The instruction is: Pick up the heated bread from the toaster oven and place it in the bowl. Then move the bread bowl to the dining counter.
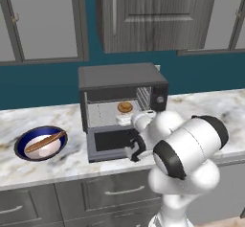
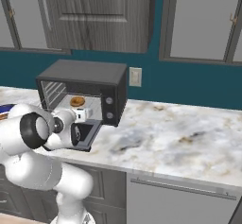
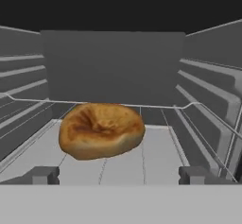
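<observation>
Two dark fingertips (image 3: 45, 175) of the end effector (image 3: 118, 176) stand wide apart at the mouth of the toaster oven (image 1: 122, 108), released and grasping nothing. The bun (image 3: 101, 130) lies on the wire rack (image 3: 189, 138) inside, just ahead of the tips and a little left of their midpoint. The oven door (image 1: 111, 142) hangs down open. Left of the oven, the blue bowl (image 1: 40, 143) sits on the marble table (image 2: 179, 138) with a long brown stick (image 1: 45, 141) across it.

Toaster oven (image 1: 122, 107) door down, bun (image 1: 125, 107) on rack, bowl (image 1: 40, 143) holding brown stick (image 1: 45, 141) at left
</observation>
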